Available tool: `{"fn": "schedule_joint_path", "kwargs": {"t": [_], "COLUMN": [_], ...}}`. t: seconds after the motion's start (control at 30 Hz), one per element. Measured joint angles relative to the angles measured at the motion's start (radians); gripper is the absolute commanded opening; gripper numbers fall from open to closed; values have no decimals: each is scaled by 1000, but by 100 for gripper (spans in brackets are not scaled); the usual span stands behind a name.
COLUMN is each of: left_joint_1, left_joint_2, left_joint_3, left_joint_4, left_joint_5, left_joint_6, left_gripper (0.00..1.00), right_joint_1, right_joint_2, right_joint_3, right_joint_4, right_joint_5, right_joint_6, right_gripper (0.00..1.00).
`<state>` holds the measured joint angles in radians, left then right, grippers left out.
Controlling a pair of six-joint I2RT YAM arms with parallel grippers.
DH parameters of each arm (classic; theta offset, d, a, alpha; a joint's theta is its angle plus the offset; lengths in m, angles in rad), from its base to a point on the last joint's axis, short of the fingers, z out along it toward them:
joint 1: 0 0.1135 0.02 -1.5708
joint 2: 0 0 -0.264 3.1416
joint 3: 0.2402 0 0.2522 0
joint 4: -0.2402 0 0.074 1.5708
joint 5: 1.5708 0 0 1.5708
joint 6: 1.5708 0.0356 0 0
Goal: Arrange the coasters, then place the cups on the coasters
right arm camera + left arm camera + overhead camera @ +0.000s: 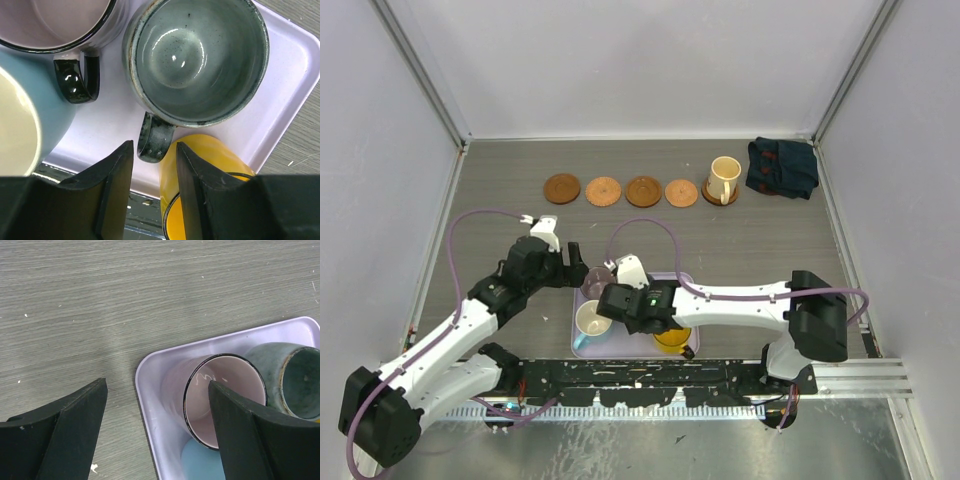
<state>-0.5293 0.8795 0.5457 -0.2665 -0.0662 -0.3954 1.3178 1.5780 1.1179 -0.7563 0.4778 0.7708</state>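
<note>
Four bare brown coasters (pixel 603 191) lie in a row at the back, and a fifth (pixel 706 197) carries the cream cup (pixel 724 178). On the lavender tray (pixel 285 75) stand the grey-teal cup (pixel 195 55), yellow cup (pixel 210 160), purple cup (pixel 225 385) and light-blue cup (pixel 591 320). My right gripper (pixel 154 146) is narrowly open, with the grey-teal cup's handle (pixel 152 140) between its fingertips and a sliver of tray showing beside it. My left gripper (pixel 157 385) is wide open. One finger is over the purple cup's mouth and the other over the table, outside the tray rim.
A dark blue cloth (pixel 782 166) lies bunched at the back right, next to the cream cup. The tray sits close to the arm bases and the black rail (pixel 650 378) at the near edge. White walls enclose the grey table on three sides.
</note>
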Motion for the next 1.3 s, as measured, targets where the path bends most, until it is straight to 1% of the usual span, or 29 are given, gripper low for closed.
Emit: {"fn": "schedule_joint_path", "kwargs": {"t": [0.3,0.6,0.67,0.8,0.9,1.3], "left_joint_1": [0,0,0,0,0,0], "left_joint_2": [21,32,32,32,32,52], "left_joint_3": [-10,-13,-13,-16,-19,-21], "left_joint_4": [0,3,3,4,5,13], "left_joint_5": [0,1,2,3,3,3], "left_joint_6": [0,0,0,0,0,-1], "left_gripper": [83,83,83,83,83,83], "right_joint_1": [-13,-16,-18,-18,-17,-18], "right_joint_2": [48,125,134,144,151,132], "right_joint_3": [-1,-1,0,1,4,4], "right_joint_4": [0,-3,-9,-10,-12,-33], "right_joint_5": [3,41,57,79,97,118], "right_joint_6": [33,67,74,87,97,91], "right_gripper": [42,37,33,18,2,1]}}
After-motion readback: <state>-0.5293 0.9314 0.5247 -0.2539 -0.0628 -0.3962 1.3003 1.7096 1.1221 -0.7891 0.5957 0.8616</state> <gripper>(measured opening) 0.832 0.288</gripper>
